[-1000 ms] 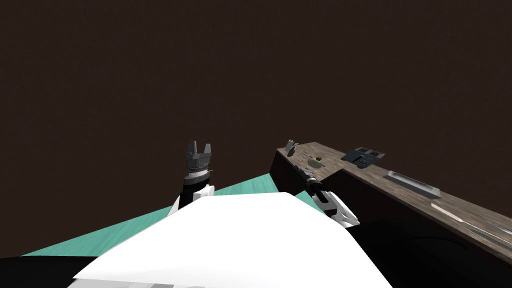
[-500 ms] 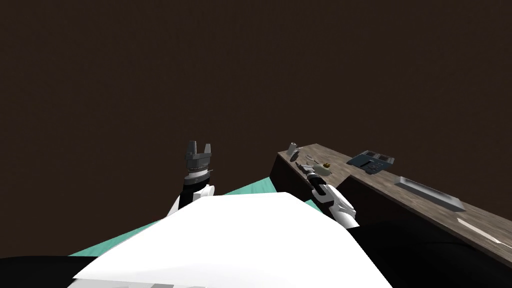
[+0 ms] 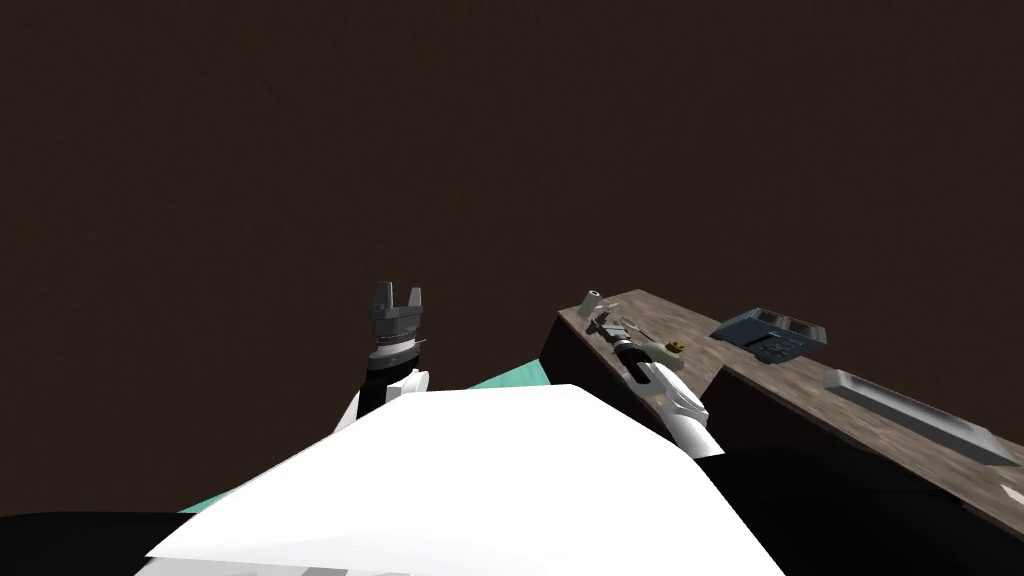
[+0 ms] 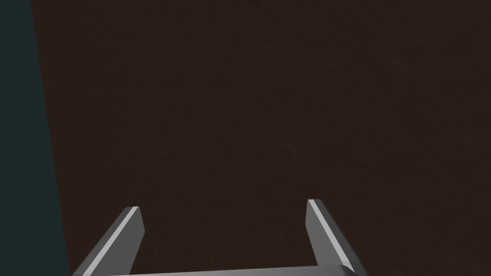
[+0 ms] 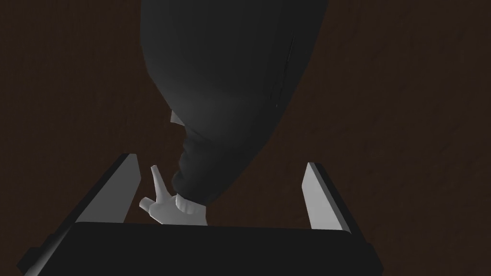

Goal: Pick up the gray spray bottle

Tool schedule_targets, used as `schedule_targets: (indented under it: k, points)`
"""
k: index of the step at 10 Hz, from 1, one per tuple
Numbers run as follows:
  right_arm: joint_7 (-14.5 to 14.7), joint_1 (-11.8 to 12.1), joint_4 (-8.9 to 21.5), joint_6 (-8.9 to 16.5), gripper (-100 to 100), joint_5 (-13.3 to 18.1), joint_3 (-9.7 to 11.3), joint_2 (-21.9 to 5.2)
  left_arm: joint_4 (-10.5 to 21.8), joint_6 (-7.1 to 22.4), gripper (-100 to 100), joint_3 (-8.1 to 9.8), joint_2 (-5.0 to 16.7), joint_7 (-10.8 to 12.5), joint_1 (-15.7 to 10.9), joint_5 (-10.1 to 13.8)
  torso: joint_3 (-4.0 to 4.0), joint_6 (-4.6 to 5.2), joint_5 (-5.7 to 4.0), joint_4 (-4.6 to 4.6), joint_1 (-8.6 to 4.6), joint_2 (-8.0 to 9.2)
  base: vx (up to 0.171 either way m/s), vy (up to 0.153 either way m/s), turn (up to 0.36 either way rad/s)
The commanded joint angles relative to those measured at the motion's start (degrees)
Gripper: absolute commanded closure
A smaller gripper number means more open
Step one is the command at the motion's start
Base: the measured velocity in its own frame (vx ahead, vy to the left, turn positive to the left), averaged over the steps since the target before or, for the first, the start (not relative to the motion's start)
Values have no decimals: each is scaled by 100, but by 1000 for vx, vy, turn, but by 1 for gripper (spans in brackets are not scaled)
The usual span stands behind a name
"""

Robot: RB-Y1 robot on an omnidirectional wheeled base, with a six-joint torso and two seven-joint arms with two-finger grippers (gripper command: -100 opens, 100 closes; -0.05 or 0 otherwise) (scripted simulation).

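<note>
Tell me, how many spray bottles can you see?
1. The spray bottle is at the counter's end, between the right gripper's open jaws. None looks hidden.

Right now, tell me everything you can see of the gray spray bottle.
The spray bottle has a bulging dark grey body, smooth and matte, narrowing to a neck with a pale grey trigger head. It sits between the open fingers of the right claw, head end nearest the claw's body, with neither finger pressing it. In the head view it is a small grey shape near the corner of the wooden counter.
</note>
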Motion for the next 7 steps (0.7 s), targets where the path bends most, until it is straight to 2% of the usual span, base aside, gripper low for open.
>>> schedule_targets:
  k: [1,2,3,4,5,6,7]
  points:
    - [104,-286,239,-6,-100,-93,286,4,0,0,0,0,0,0,0,0,0,0,0,0,0,0,14,-12,-273]
    - [104,-344,239,-6,-100,-93,303,4,0,0,0,1,0,0,1,0,9,6,0,3,3,15,2,0,-174]
    - [209,-520,401,-12,-100,-187,562,8,0,0,0,0,0,0,-1,0,13,0,1,5,6,21,-1,-7,-316]
    - [209,-704,479,-12,-100,-187,606,8,0,0,0,0,0,0,0,0,15,6,0,6,5,24,-2,2,-126]
    - [209,-756,479,-12,-100,-187,606,8,0,0,0,0,0,0,-1,0,15,-2,2,7,7,25,-1,1,55]
    - [313,-981,707,-18,-100,-280,899,12,0,0,0,-1,0,0,-1,0,16,-2,2,7,7,25,4,-12,-278]
    - [313,-1134,718,-18,-100,-280,908,12,0,0,0,0,0,0,0,0,15,6,0,6,3,25,2,-2,-179]
